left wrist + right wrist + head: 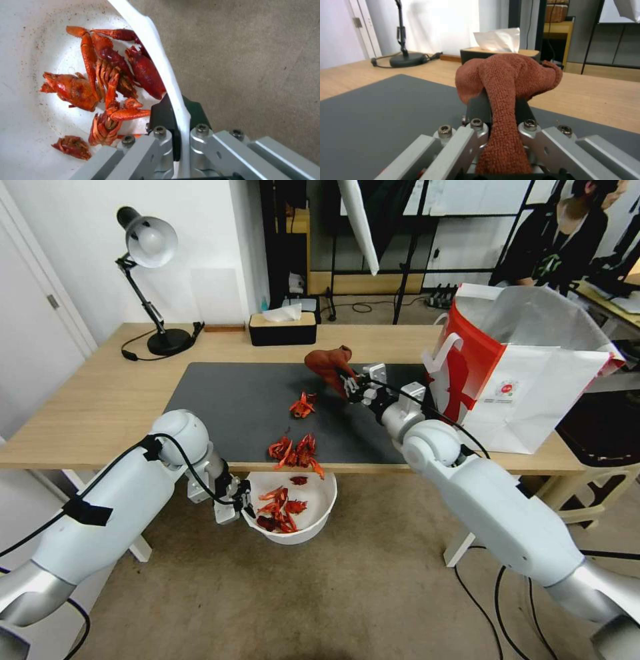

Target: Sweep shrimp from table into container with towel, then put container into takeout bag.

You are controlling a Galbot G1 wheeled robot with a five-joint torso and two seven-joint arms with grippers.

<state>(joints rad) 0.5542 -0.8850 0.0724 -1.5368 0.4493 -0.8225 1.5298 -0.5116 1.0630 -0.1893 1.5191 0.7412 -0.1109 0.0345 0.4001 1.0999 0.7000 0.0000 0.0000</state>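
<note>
My left gripper [245, 505] is shut on the rim of the white container [319, 519], holding it just below the table's [100, 407] front edge. Several shrimp [110, 82] lie inside the container; the wrist view shows the rim [170, 82] pinched between my fingers. More shrimp [297, 452] sit in a pile on the dark mat at the front edge, and a smaller clump of shrimp [303, 405] lies farther back. My right gripper [349, 383] is shut on the rust-red towel [328, 361], raised above the mat behind the clump. The takeout bag [527, 380] stands open at the right.
A black tissue box [282, 328] and a desk lamp [150, 280] stand at the back of the table. The dark mat [227, 407] covers the middle. Cables trail on the floor at the right.
</note>
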